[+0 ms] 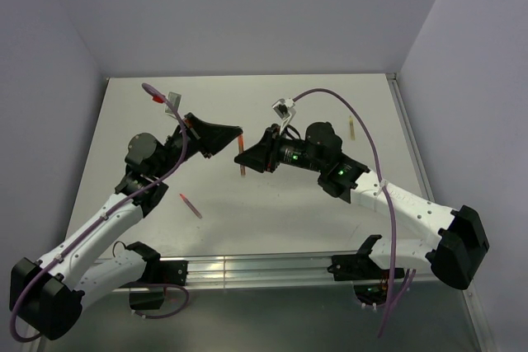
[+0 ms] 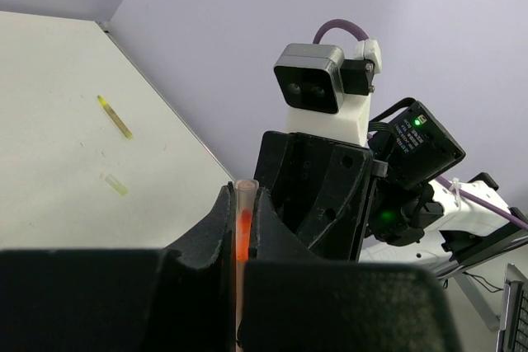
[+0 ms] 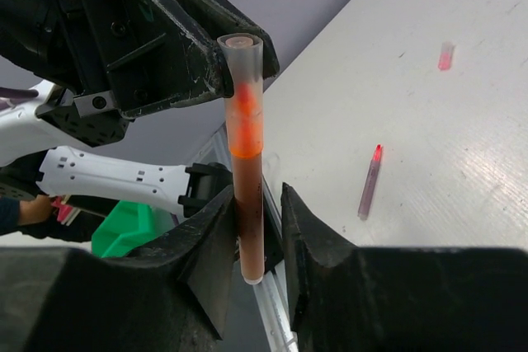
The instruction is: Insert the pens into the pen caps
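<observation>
Right claw (image 3: 250, 216): I'm seeing it closing around the upright dark pen (image 3: 247, 191), above the table (image 3: 462, 162).
Left claw (image 2: 244, 208): I'm watching it pinching the pale cap (image 3: 244, 59) from the side.
Pen and cap: the orange tip is sitting inside the cap, mid-air between both claws.
Table: I'm seeing a red pen (image 1: 190, 205) and a pink cap (image 3: 445, 55) lying loose, and a tan pen (image 1: 351, 129) lying beyond the right arm.
</observation>
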You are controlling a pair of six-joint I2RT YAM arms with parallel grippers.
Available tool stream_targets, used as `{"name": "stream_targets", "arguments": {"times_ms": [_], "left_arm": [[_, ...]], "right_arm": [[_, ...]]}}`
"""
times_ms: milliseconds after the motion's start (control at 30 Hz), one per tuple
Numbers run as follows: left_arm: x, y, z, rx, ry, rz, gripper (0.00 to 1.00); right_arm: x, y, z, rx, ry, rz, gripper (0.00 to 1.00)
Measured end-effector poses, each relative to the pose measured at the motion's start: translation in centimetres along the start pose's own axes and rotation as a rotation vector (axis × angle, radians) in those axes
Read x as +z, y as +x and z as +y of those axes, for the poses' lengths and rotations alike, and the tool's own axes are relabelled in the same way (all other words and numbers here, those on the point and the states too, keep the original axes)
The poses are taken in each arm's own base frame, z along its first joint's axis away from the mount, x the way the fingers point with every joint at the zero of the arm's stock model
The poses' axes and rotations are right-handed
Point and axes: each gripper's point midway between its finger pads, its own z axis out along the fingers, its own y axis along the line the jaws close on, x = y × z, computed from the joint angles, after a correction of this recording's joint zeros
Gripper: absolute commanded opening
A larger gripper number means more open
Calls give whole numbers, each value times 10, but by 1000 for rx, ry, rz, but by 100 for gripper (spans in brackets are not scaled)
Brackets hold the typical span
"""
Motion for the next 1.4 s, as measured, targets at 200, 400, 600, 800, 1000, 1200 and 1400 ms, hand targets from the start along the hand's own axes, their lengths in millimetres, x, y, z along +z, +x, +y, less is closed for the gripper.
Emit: {"name": "stream_targets", "arguments": {"times_ms": [200, 400, 600, 800, 1000, 1200, 1400], "left_arm": [[0, 0, 1, -1, -2, -2, 0], [-3, 4, 3, -16, 10, -5, 0], [-15, 11, 3, -12, 58, -43, 0], [-21, 13, -1, 6, 92, -55, 0], [-21, 12, -4, 19, 109, -56, 0], [-22, 12, -4, 25, 111, -54, 0], [-22, 12, -3, 26, 111, -53, 1]], "right_arm": [[0, 0, 2, 0, -6, -2, 14], [0, 2, -1, 4, 10, 4, 0], [0, 13, 0, 8, 11, 37, 0], [1, 17, 1, -7, 3, 50, 0], [1, 16, 3, -25, -4, 44, 0], [1, 15, 2, -36, -2, 43, 0], [2, 15, 1, -40, -1, 42, 0]]}}
